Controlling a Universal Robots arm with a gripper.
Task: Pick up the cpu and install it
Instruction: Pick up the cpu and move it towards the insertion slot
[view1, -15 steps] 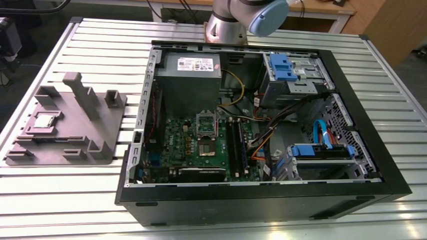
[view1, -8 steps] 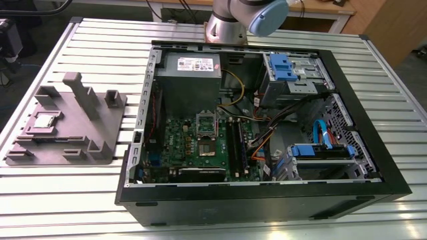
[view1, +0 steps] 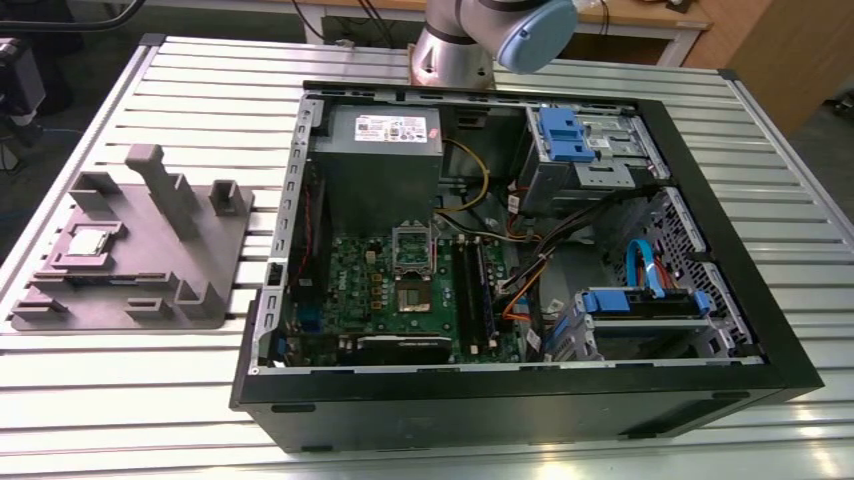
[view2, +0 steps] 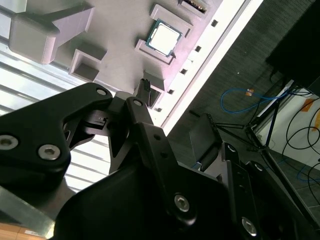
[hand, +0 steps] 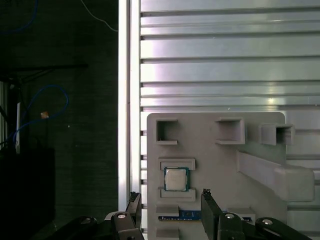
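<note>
The cpu (view1: 88, 241) is a small silvery square chip with a green edge. It lies flat in a recess of the grey plastic fixture (view1: 147, 275) on the exterior view's left. In the first wrist view the cpu (hand: 176, 179) lies in line with the gap between the two dark fingertips (hand: 205, 195) of my gripper (hand: 170, 197), which is open, empty and not touching it. The second wrist view has the cpu (view2: 163, 38) beyond one fingertip (view2: 145, 85). In the open computer case (view1: 694, 200) the motherboard's socket (view1: 410, 298) stands uncovered, with its bracket raised.
The case holds a grey power supply (view1: 380, 140), blue-tabbed drive cages (view1: 581, 135) and loose cables (view1: 534, 270). Upright posts (view1: 167, 185) rise from the fixture. The slatted metal table (hand: 225, 50) ends close beside the fixture, with dark floor and blue cables (hand: 40, 107) beyond.
</note>
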